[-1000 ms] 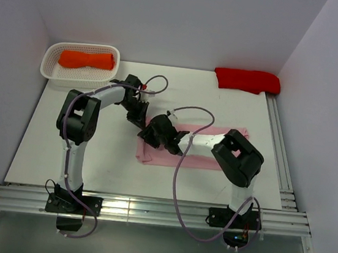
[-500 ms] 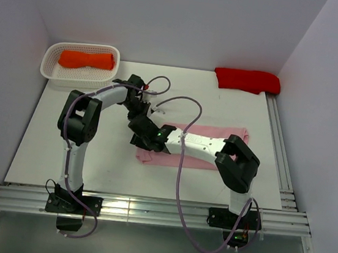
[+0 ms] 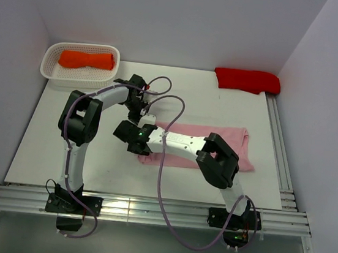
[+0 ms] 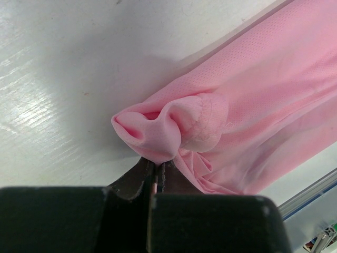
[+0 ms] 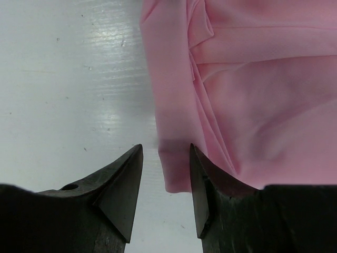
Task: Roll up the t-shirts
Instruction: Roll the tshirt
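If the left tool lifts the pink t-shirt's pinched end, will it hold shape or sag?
Probably sag: the pink t-shirt bunches into soft folds where the left tool pinches it. It looks thin, so likely light. Pushed, it would probably wrinkle rather than slide whole.

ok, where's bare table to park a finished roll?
Free: the back strip of table between basket and red bundle; the near strip between pink t-shirt and front rail. Crowded: the shirt's left end, where left gripper pinches it and right gripper stands open.
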Motion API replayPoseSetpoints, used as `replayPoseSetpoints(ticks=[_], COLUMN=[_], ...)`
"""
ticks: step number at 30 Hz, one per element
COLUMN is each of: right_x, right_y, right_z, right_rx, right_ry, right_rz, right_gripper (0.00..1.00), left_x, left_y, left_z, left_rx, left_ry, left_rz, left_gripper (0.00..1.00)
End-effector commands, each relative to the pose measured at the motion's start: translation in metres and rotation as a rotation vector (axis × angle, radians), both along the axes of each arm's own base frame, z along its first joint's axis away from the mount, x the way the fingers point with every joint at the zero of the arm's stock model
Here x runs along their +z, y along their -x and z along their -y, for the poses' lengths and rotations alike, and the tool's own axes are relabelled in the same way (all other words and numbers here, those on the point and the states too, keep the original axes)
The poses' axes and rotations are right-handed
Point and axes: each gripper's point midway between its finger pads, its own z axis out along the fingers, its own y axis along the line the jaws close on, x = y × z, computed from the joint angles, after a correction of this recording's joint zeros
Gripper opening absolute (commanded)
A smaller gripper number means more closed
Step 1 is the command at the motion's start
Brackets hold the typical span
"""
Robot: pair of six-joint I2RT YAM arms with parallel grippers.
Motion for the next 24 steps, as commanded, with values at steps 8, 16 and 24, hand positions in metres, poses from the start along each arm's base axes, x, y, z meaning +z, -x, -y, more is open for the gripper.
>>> replayPoseSetpoints(ticks=[8,16,24], right_x=[0.022,0.009,0.009], right_y=[-0.001,0.000,0.000], right_z=[0.017,0.011,-0.001], right_rx=[-0.032,-0.018,0.006], right_ry=[0.191,0.209,0.170], right_rz=[0.093,0.069,0.070], right_gripper=[0.52,0.56,0.56], left_x=[-0.027,-0.028,-0.030], left_y=[-0.003,-0.003,-0.001], left_z=[-0.026,-0.025,-0.024], left_rx=[-0.015,-0.015,-0.019], left_ry=[-0.151,-0.152,-0.161], left_rz=[0.006,0.001,0.000], left_gripper=[0.00,0.00,0.00])
